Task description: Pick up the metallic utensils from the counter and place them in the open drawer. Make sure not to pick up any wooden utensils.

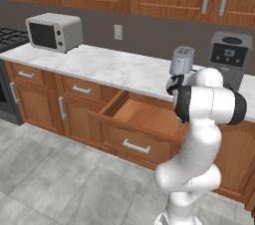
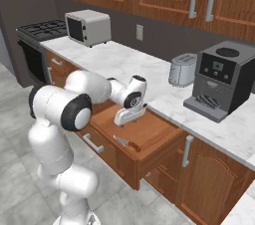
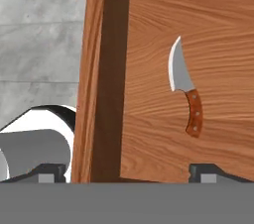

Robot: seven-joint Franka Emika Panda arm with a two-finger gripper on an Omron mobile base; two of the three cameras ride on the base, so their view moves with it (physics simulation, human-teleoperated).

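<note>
One knife (image 3: 184, 89) lies flat in one open drawer (image 2: 154, 132) beneath the empty, wide-open pincer (image 2: 128, 118).

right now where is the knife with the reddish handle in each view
left base view: hidden; the open drawer shows, its right end behind the arm.
right base view: the knife lies near the drawer's front edge, below the gripper.
hand view: right of centre on the drawer floor, blade toward the top.
shared landmark: the drawer's light wooden floor.
</note>
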